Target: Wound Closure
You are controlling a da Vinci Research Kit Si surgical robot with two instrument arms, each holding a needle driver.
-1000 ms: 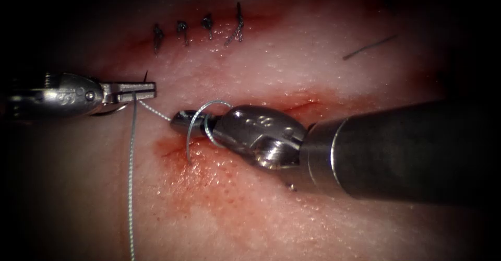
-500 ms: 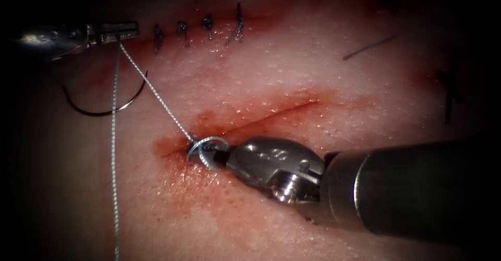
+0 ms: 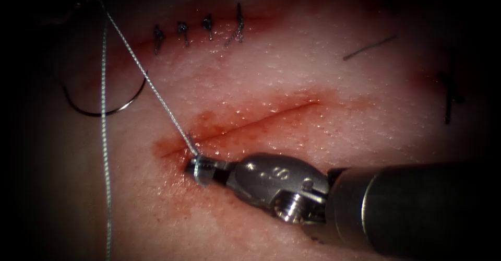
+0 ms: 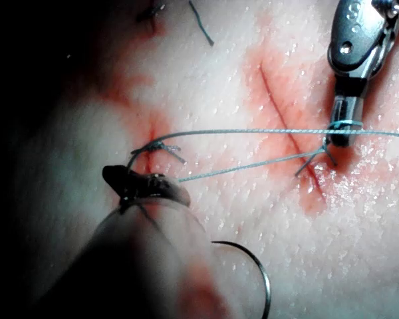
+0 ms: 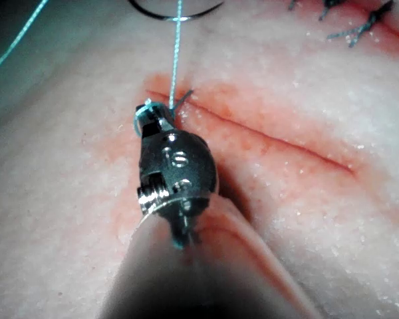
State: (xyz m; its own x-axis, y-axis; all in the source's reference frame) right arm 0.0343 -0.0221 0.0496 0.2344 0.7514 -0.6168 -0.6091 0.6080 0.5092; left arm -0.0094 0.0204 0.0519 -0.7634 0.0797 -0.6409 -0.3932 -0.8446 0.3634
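right tool (image 3: 201, 168) jaws closed on thread (image 3: 156, 94) with a loop around them, at the cut's (image 3: 250, 120) left end. left tool (image 4: 143, 186) grips thread, tip dim. needle (image 3: 104, 107) lies free on tissue (image 3: 313, 73), left of the cut.

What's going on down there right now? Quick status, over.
Right tool jaws shut on thread at the cut's left end, loop wrapped round them. Left tool holds thread taut. Needle lies free on tissue, left of cut.

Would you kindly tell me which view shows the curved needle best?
The endoscope view: the needle lies free on the tissue, left of the cut, its arc crossed by the hanging thread. The left wrist view crops part of the curve; the right wrist view shows a cropped arc.
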